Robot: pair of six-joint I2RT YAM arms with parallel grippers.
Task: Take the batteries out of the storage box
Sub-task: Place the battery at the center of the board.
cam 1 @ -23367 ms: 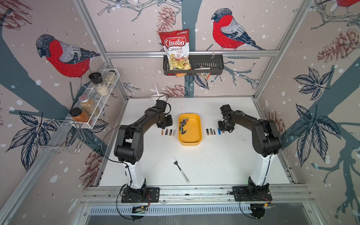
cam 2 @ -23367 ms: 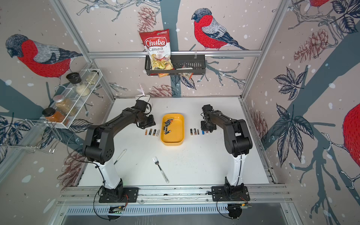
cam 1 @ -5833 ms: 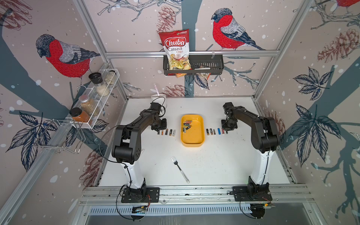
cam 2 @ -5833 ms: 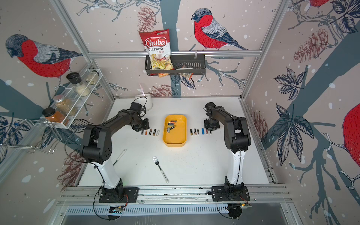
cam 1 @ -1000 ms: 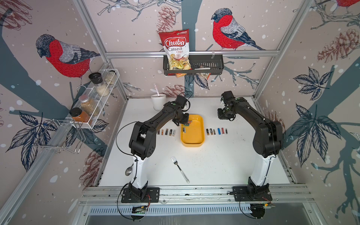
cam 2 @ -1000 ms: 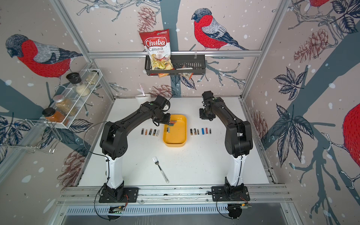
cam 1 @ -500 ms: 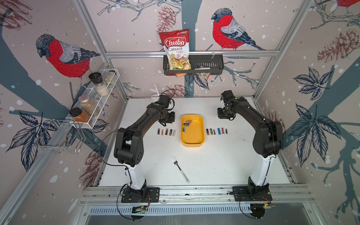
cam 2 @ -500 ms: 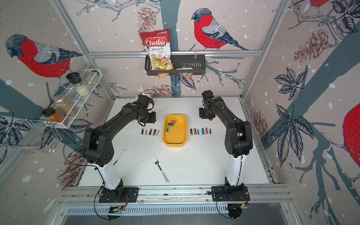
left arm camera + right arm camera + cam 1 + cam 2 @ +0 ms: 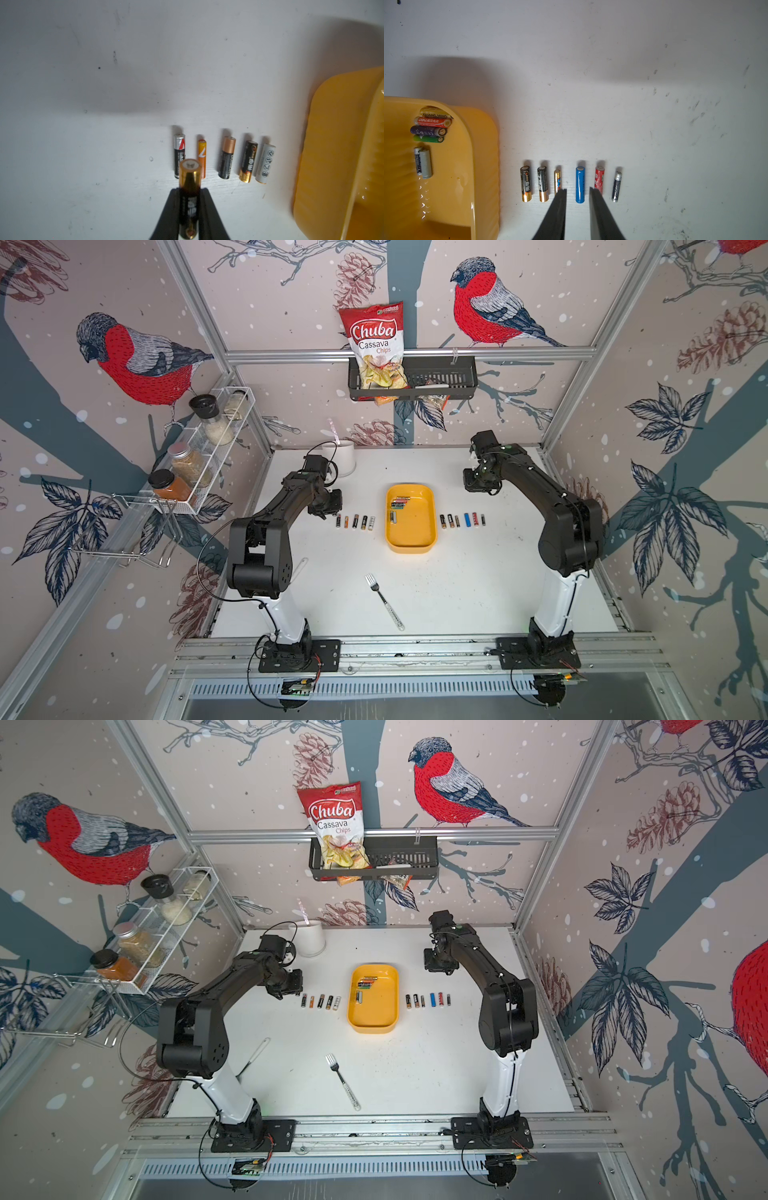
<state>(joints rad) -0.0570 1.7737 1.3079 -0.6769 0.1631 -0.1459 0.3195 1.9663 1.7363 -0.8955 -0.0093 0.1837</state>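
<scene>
The batteries (image 9: 432, 126) not yet taken out lie in the storage box (image 9: 485, 166), the yellow tray in the middle of the tabletop (image 9: 457, 572). We count six there. Four lie side by side against one end wall, touching: gold, red, dark purple and green. Two more lie close together just beside them on the tray floor.

On either side of the storage box we see batteries laid parallel on the tabletop, each apart from its neighbour. The left row (image 9: 227, 158) has five: silver-and-black, orange, copper-topped black, black-and-gold, white. The right row (image 9: 543, 184) has six: two black with copper ends, a thin gold one, a blue one, a red one and a thin dark one with a silver end.

The left end effector (image 9: 190, 191) is clamped on a gold-capped battery (image 9: 190, 176). It sticks out past the fingertips and hangs above the tabletop at the outer end of the left row, over the silver-and-black one. The right end effector (image 9: 578, 190) grips nothing: its fingers stand a little apart, and through the gap we see the blue battery lying on the tabletop below.
</scene>
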